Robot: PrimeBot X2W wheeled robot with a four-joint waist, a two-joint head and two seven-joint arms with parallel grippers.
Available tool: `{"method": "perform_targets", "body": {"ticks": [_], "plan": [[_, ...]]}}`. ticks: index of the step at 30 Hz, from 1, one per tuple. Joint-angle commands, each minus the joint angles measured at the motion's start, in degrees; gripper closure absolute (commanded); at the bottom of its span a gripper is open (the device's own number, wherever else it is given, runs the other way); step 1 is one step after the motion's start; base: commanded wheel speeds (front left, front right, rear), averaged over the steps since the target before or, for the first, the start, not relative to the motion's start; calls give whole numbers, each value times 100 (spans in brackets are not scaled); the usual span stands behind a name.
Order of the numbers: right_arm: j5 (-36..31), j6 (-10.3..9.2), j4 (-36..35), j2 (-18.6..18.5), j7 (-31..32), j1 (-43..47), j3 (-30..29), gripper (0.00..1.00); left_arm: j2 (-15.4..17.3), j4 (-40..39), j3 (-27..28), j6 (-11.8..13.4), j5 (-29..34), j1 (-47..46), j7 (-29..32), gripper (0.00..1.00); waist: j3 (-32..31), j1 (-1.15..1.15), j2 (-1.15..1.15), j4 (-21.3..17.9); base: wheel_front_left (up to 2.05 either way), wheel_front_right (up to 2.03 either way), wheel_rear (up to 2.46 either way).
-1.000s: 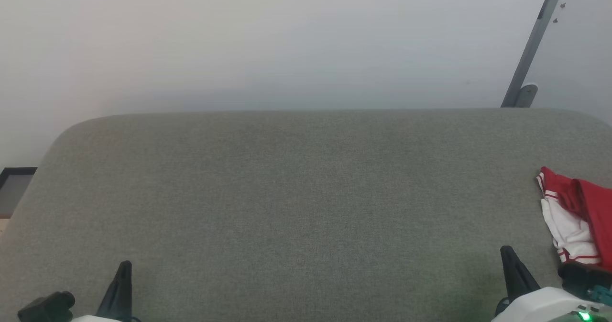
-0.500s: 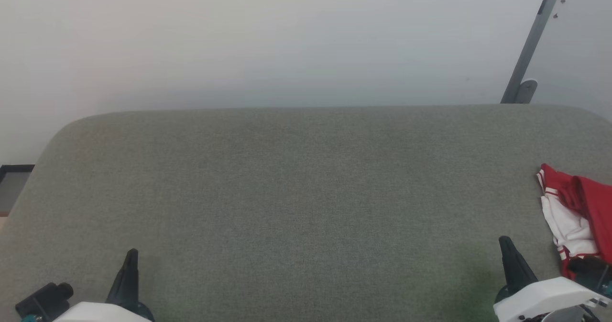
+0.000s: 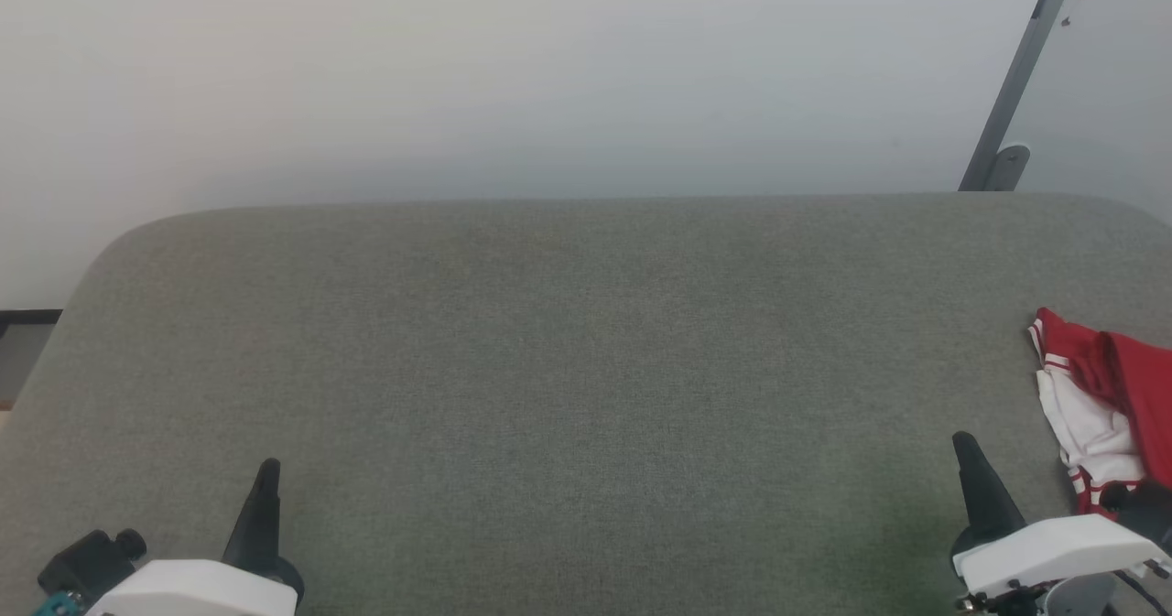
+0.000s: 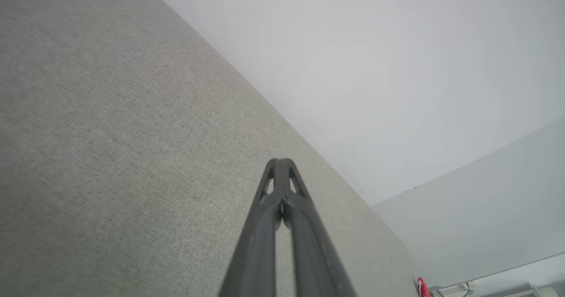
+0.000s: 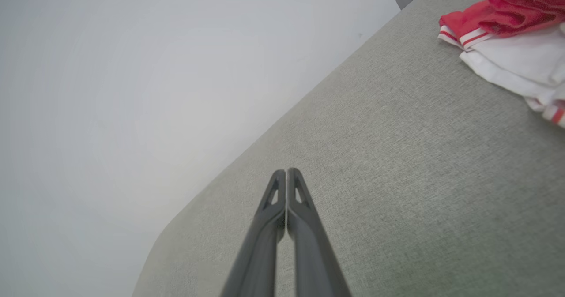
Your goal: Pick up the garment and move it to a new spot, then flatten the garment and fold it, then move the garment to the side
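The garment [image 3: 1103,405], red with a white sleeve and red-and-white trim, lies bunched at the right edge of the grey fabric surface [image 3: 586,369], partly cut off by the head view's edge. It appears at the top right in the right wrist view [image 5: 512,36], and as a red sliver [image 4: 421,287] in the left wrist view. My right gripper [image 3: 963,444] is shut and empty, a short way left of the garment. My left gripper [image 3: 267,470] is shut and empty at the lower left. Both pairs of fingertips meet in the wrist views [image 4: 279,161] [image 5: 287,171].
A pale wall rises behind the surface. A grey slanted metal post [image 3: 1021,76] stands at the back right. A dark-framed object [image 3: 23,346] shows past the surface's left edge. The surface's far corners are rounded.
Both grippers have risen a little in the head view and moved slightly inward. The camera has shifted a bit, so the surface's far edge sits higher. The garment lies as before.
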Motion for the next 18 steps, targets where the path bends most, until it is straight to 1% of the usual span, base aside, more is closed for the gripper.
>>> {"method": "perform_targets", "body": {"ticks": [1, 18], "plan": [[179, -4, -100, 5, 29, -158, -16, 100, 25, -74, 56, -40, -171, -167, 40, 100, 6, 0, 0, -2, 0, 0, 0], [1308, -4, -134, 62, 222, -273, -38, 100, -207, -71, 140, -77, -1064, -357, 327, 100, 82, 0, 0, -25, 0, 0, 0]]}}
